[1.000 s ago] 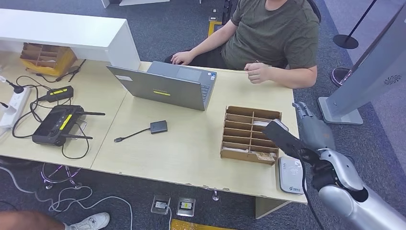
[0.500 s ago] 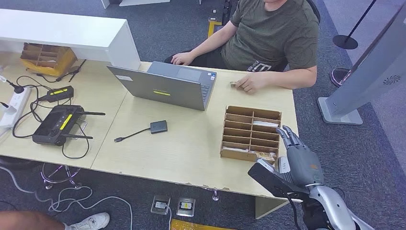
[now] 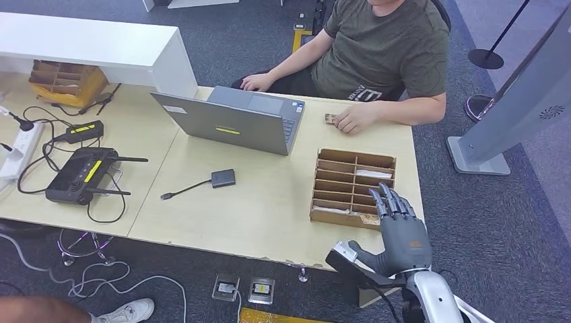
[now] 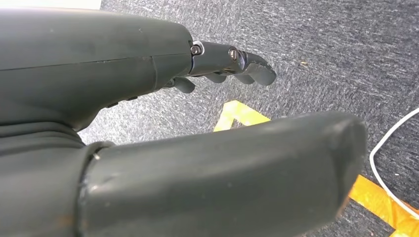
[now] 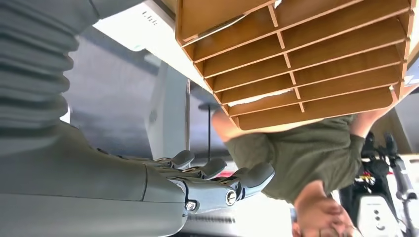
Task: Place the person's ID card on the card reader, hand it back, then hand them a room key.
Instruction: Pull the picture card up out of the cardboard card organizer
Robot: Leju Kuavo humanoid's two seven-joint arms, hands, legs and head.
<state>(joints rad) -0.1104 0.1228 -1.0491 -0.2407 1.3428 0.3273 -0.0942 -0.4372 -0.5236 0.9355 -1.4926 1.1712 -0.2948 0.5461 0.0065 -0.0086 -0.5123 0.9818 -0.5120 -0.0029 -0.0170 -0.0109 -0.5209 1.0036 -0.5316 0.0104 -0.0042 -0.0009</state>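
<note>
My right hand (image 3: 398, 232) hovers over the table's near right corner with its fingers stretched out and nothing in it; it covers the spot beside the wooden card organizer (image 3: 350, 176). In the right wrist view, which is upside down, the right hand (image 5: 207, 182) is really higher than the organizer (image 5: 306, 54) and the white card reader (image 5: 143, 29). A white card (image 3: 374, 173) lies in one organizer slot. Across the table a seated person (image 3: 384, 47) rests a hand (image 3: 353, 120) on the table, with a small card (image 3: 329, 119) at the fingertips. My left hand (image 4: 148, 54) hangs over carpet, fingers apart and holding nothing.
An open grey laptop (image 3: 232, 121) stands in front of the person. A black adapter with cable (image 3: 222, 177) lies mid-table. A black controller (image 3: 81, 175) and cables occupy the left table. A white kiosk stand (image 3: 518, 101) rises at the right.
My right arm has come down and shifted a little, the hand staying beside the organizer. The person's hand has dropped to the table with the small card.
</note>
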